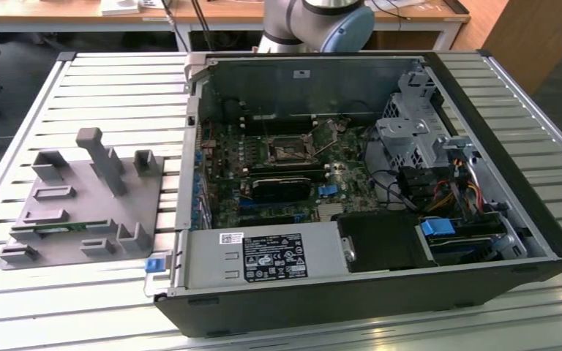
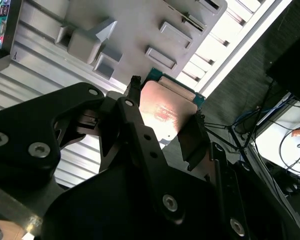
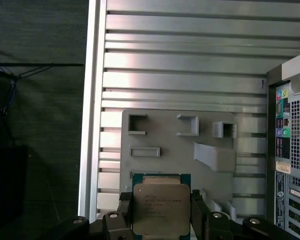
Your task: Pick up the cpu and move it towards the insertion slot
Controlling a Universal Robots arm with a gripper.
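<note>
The gripper [image 3: 161,217] is pinching the cpu [image 3: 161,206] by two opposite edges, holding it over the grey plastic fixture [image 3: 180,150] on the slatted table [image 3: 190,65]. Print is showing on the chip's silvery top, too faint to make out. The insertion slot [image 1: 289,151] is lying inside the open computer case [image 1: 515,168], well apart from the fixture; a printed label [image 1: 273,257] is facing up there.

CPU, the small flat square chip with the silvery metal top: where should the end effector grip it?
By two opposite edges, coming square to its flat face, as the end effector has it, a black finger on each side. The silvery-topped square cpu is thin and flat, so only its rim offers purchase.
</note>
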